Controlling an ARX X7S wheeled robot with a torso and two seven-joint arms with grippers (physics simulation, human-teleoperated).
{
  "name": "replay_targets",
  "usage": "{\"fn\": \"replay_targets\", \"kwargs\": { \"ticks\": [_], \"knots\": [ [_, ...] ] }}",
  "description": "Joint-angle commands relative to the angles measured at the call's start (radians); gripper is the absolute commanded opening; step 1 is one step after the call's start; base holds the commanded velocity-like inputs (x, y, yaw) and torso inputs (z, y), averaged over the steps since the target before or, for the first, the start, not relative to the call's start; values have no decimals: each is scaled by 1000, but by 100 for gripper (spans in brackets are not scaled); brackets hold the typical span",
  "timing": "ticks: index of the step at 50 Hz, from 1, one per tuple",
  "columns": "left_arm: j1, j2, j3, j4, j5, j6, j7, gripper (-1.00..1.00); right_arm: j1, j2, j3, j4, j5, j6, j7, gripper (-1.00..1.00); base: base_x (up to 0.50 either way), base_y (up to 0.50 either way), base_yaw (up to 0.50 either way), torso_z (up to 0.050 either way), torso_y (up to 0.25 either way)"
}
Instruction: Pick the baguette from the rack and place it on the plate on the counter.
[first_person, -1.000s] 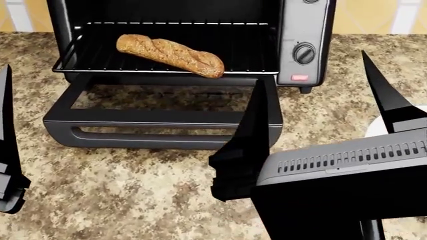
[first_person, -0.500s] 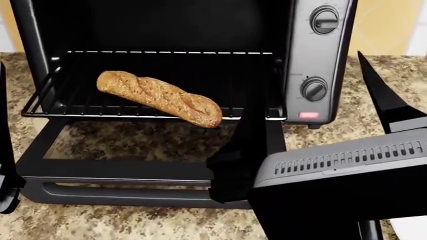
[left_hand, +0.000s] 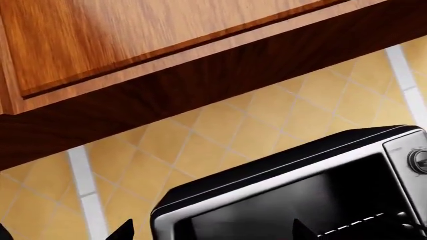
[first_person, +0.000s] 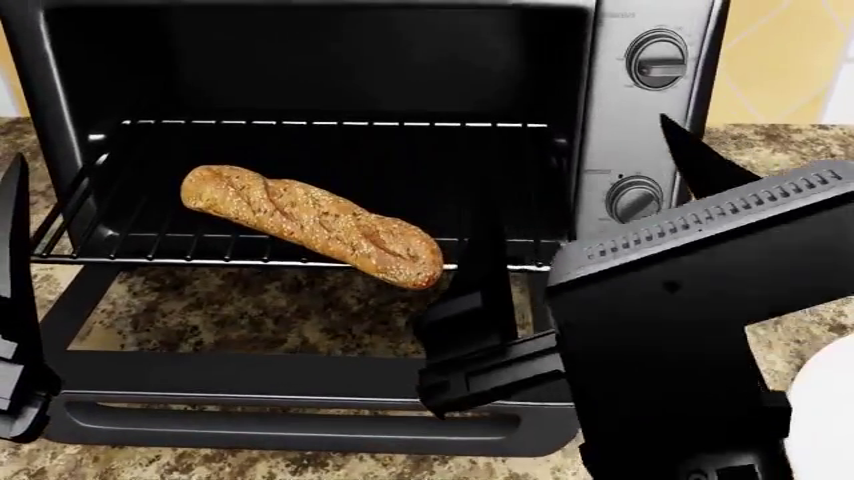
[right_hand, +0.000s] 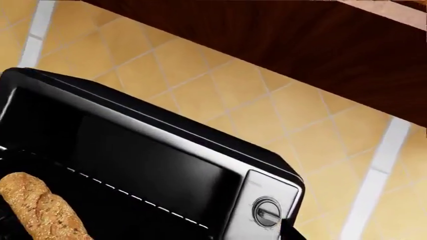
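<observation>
the baguette (first_person: 314, 224) lies slantwise on the rack (first_person: 160, 243), its right end poking over the front rail; the rack sits pulled out of the toaster oven (first_person: 641, 110), whose door (first_person: 267, 415) hangs open flat over the counter (first_person: 267, 310); right gripper (first_person: 574, 240) hovers just right of the loaf, fingers spread wide, nothing in them; left gripper (first_person: 14, 330) is only a sliver at the edge, can't tell its state; white plate (first_person: 827, 410) peeks in at far right.

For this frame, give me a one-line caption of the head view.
Baguette lies diagonally on the rack of the open toaster oven; right gripper open before it.
</observation>
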Motion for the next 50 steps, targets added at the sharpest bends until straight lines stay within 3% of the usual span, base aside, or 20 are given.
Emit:
{"fn": "replay_targets", "kwargs": {
  "ticks": [1,3,28,50],
  "knots": [
    [1,-25,13,7,-4,25,-9,100,196,1,-6,142,-303,152,-519,100,0,0,0,0,0],
    [-4,-34,13,11,-11,28,-13,100,255,-27,36,208,-411,154,-677,100,0,0,0,0,0],
    [-62,-64,141,14,35,76,-48,100,427,28,88,540,26,157,-679,100,0,0,0,0,0],
    [-126,-81,256,15,60,143,-57,100,581,-3,143,744,186,157,-679,100,0,0,0,0,0]
  ]
}}
